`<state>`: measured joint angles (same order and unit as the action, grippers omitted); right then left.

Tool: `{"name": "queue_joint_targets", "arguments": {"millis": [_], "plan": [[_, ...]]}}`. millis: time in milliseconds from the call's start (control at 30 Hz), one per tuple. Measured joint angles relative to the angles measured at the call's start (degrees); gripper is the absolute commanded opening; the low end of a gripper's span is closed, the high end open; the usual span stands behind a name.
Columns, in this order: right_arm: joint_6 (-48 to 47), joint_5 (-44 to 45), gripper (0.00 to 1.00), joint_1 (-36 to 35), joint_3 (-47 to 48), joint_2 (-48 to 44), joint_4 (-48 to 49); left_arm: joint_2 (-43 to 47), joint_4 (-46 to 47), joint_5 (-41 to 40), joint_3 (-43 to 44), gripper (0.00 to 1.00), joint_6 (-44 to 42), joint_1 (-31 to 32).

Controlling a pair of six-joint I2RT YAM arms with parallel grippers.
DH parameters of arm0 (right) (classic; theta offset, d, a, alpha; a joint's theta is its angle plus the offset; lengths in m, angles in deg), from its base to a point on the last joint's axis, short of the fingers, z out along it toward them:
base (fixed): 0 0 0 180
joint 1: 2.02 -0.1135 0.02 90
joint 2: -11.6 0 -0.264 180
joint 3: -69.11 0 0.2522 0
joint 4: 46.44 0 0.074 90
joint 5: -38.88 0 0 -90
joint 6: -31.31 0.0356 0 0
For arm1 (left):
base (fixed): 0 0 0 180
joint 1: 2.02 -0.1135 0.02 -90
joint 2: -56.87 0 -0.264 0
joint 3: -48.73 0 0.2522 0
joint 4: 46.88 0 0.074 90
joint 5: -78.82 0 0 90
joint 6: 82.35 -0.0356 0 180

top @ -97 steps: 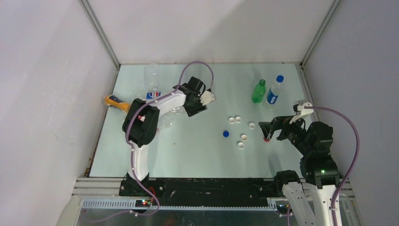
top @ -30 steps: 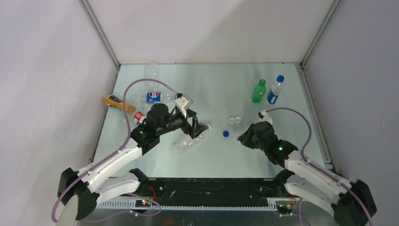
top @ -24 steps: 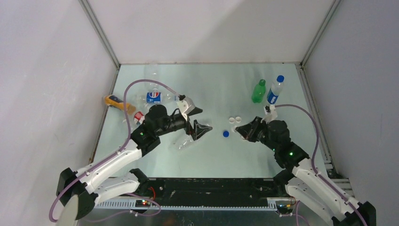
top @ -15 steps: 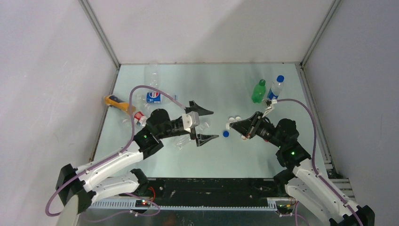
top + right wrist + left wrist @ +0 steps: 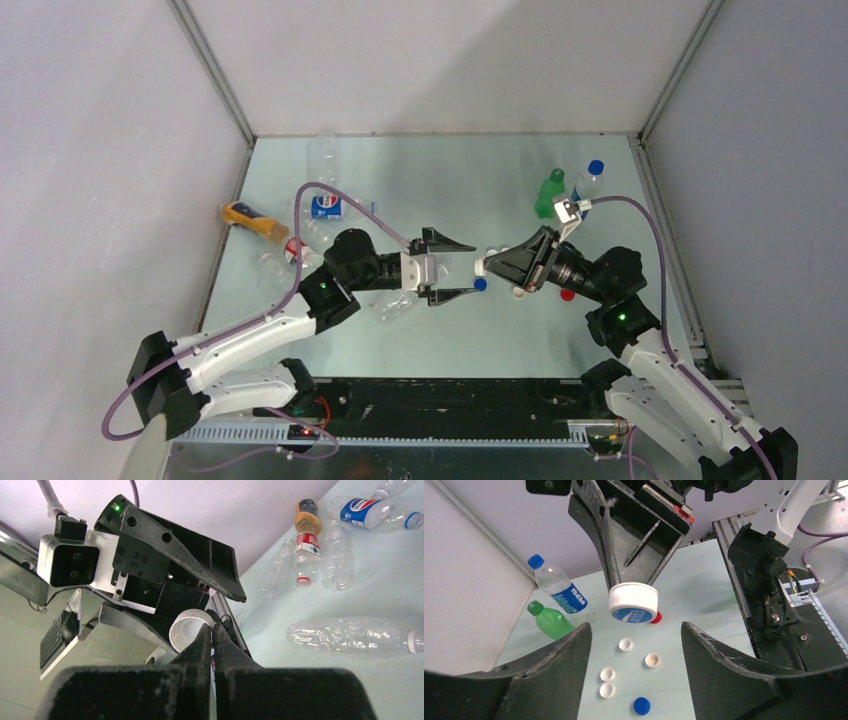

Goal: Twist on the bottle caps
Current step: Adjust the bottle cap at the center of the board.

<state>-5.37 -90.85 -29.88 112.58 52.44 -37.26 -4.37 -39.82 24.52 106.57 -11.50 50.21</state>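
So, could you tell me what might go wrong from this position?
The right gripper pinches the white cap only at its fingertips, so it could slip out. The left gripper, open and empty, faces it closely in mid-air; the two may collide. The clear bottle lies on its side, unheld, so it may roll when grasped.
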Motion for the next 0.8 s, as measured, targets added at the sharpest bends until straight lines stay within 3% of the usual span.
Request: {"name": "queue_joint_targets", "arguments": {"millis": [400,467,600,700,800], "plan": [[0.3,-1.1,0.00,-1.4,0.1,0.9,0.4,-0.7,5.0,0.9,0.0,0.54,0.7,0.2],[0.3,-1.0,0.00,-1.6,0.1,0.9,0.4,-0.7,5.2,1.0,0.0,0.49,0.9,0.3],[0.2,-0.1,0.00,-1.8,0.2,0.9,0.4,-0.7,5.2,1.8,0.0,0.29,1.6,0.5],[0.0,0.6,0.16,-2.0,0.3,0.9,0.3,-0.7,5.2,2.0,0.0,0.25,2.1,0.5],[-0.4,1.0,0.44,-2.1,0.4,0.6,-1.1,-0.7,4.7,1.7,0.0,0.23,2.7,0.5]]}}
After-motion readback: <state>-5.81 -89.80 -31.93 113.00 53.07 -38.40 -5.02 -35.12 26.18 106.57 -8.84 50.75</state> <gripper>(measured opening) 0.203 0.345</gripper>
